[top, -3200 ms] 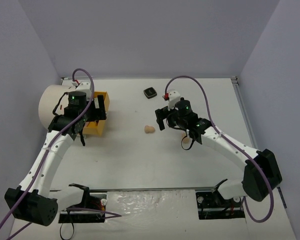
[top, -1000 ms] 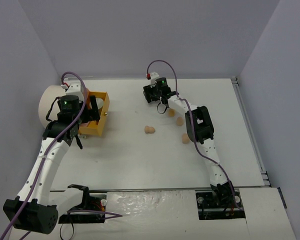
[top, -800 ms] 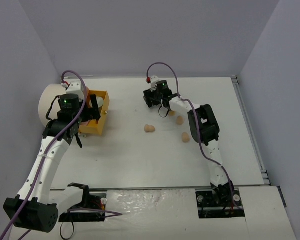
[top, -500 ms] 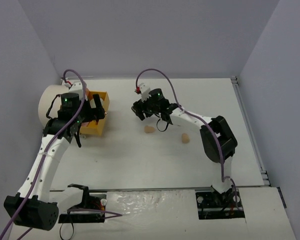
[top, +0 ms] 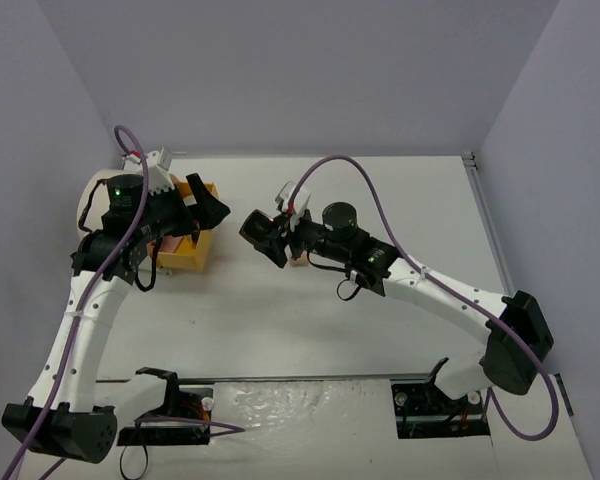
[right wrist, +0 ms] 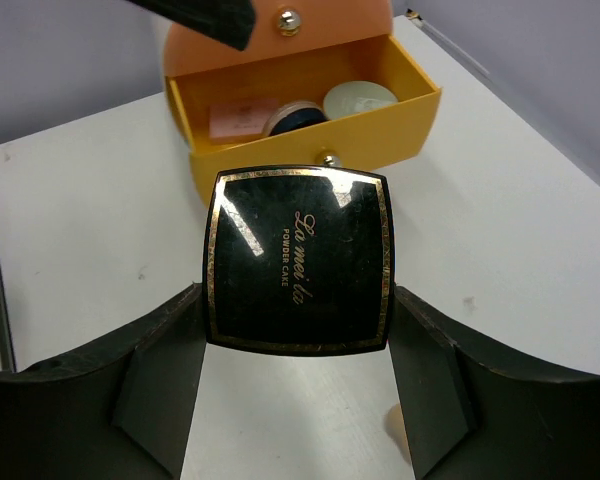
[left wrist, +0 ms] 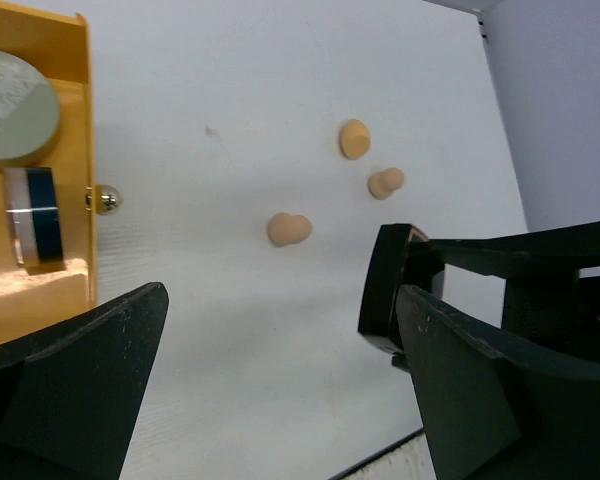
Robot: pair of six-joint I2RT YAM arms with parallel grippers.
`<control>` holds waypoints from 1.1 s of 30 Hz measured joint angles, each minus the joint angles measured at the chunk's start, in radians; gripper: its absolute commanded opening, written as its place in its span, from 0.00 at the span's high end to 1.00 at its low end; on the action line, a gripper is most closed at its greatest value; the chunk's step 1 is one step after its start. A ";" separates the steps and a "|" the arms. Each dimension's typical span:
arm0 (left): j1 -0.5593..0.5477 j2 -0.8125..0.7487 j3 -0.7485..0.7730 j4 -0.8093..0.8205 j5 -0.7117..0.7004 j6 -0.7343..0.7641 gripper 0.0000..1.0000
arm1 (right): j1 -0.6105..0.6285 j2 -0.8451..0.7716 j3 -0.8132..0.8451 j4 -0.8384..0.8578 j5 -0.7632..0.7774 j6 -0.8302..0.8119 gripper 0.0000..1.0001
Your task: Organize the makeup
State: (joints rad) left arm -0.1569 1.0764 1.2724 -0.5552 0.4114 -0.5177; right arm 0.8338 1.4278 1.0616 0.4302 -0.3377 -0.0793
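Clamping the black square compact (right wrist: 298, 240), our right gripper (right wrist: 298, 300) faces the yellow drawer (right wrist: 250, 165) just ahead. Our left gripper (left wrist: 280, 395) gapes wide, peach sponges (left wrist: 289, 229) lying beyond it.

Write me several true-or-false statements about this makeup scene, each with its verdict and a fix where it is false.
1. The right gripper holds the black square compact. True.
2. The left gripper is clamped on a lipstick. False: it is open and empty.
3. Three peach sponges lie on the table. True.
4. The orange drawer is closed. False: it stands open, with the pale green disc inside.
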 measured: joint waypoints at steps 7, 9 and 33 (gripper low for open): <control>-0.070 -0.003 0.000 0.012 0.108 -0.099 0.03 | 0.024 -0.068 -0.077 0.011 -0.021 0.006 0.91; -0.097 -0.003 0.000 0.015 0.128 -0.114 0.04 | 0.024 -0.088 -0.089 0.013 -0.025 0.008 0.91; -0.287 0.033 -0.036 0.093 0.063 -0.230 0.88 | 0.022 -0.172 -0.130 0.042 -0.035 0.024 0.90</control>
State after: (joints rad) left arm -0.4438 1.1098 1.2366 -0.4619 0.4740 -0.7478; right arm 0.8562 1.2556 0.9319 0.4723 -0.3724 -0.0555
